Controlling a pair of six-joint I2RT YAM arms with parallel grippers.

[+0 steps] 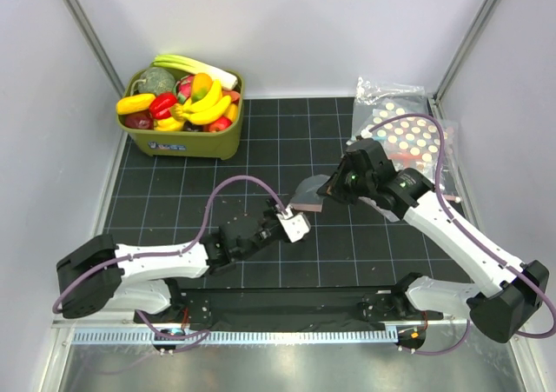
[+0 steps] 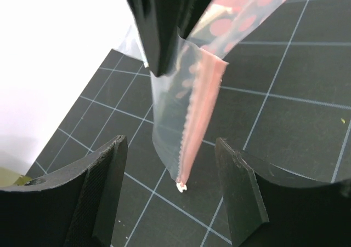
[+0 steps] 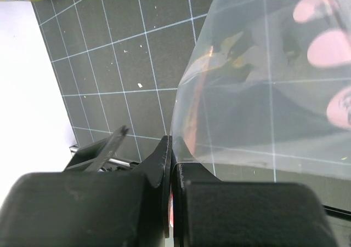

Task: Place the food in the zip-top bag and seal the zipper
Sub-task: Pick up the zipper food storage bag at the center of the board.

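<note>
I am watching the left gripper (image 2: 170, 144) at six o'clock, its fingers (image 2: 104, 192) standing apart, with the zipper (image 2: 200, 110) of the zip-top bag (image 2: 167, 110) hanging between them. Right wrist: the right gripper (image 3: 171, 165) is clamping the bag's edge. From above, the bag is hanging over the worktop (image 1: 261, 131), and the food (image 1: 187, 105) is sitting in a green bin (image 1: 195, 144) at eleven o'clock.
</note>
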